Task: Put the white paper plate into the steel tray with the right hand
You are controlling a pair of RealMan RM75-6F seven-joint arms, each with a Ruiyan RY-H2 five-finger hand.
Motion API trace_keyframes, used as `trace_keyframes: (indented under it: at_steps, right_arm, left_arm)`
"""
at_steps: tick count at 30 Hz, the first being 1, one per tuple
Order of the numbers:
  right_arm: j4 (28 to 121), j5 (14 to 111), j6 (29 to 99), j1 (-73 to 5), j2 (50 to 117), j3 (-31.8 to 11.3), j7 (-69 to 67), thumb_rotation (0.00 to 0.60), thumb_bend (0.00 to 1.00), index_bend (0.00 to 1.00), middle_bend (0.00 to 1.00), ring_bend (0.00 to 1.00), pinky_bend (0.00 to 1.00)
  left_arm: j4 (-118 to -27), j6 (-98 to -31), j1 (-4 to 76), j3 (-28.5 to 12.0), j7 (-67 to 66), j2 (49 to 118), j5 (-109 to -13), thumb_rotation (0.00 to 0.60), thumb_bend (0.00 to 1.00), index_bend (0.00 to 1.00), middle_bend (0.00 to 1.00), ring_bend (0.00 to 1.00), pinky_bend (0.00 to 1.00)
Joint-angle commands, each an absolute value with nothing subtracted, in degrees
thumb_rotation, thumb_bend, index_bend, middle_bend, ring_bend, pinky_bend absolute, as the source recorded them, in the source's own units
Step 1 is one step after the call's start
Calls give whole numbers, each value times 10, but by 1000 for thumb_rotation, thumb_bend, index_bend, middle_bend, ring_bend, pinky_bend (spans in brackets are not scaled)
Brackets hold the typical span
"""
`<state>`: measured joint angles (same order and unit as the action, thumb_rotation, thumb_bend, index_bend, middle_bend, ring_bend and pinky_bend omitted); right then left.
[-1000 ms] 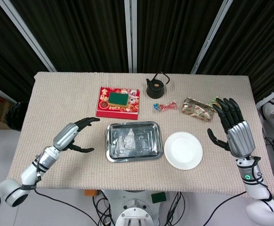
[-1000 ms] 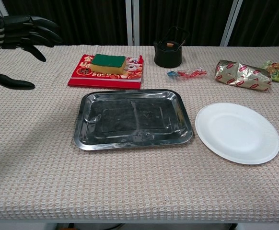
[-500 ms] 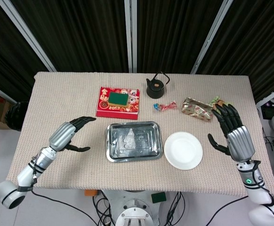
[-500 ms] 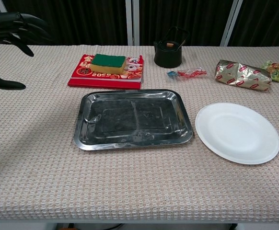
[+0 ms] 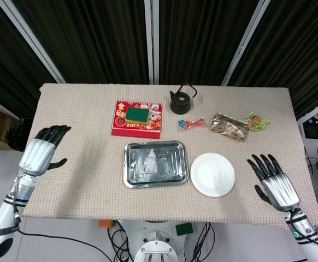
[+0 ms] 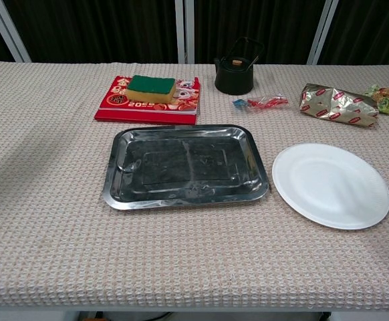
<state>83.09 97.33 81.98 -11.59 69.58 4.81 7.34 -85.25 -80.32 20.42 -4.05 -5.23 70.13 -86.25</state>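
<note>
The white paper plate [image 5: 213, 174] [image 6: 331, 185] lies flat on the tablecloth, just right of the empty steel tray [image 5: 155, 164] [image 6: 184, 166]. My right hand [image 5: 272, 182] hovers open near the table's front right, well to the right of the plate, holding nothing. Far out at the left edge of the table, my left hand [image 5: 40, 153] is open with its fingers spread. Only the head view shows the hands; the chest view shows neither.
Behind the tray lies a red book [image 5: 137, 118] with a green sponge [image 6: 151, 85] on it. A black kettle [image 5: 181, 100], wrapped candy [image 5: 190, 123], a foil snack bag [image 5: 229, 126] and a green packet [image 5: 257, 120] line the back right.
The right hand has drawn back toward the table's near edge, and the left hand has moved outward. The left hand left the chest view. Plate and tray have not moved.
</note>
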Motion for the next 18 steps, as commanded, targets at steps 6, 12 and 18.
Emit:
trace_keyframes:
  at_steps: [6,12,18]
  right_arm:
    - [821,973,731,-132,691,77,104,600,266,0,0,0,0]
    - [785,984,725,-142,744,69,86,600,233,4,0,0,0]
    - [744,1000,727,-155,794,62,71,600,233,80,0,0,0]
  left_arm:
    - [-867,-854,155,-44,-65,690,-839,600,106,133,152,135,163]
    - [-826,-882,151,-46,-52,713,-870,600,106,185,189,135,163]
    - [-821,-874,149,-47,-39,712,-868,600,106,189,190,135,163]
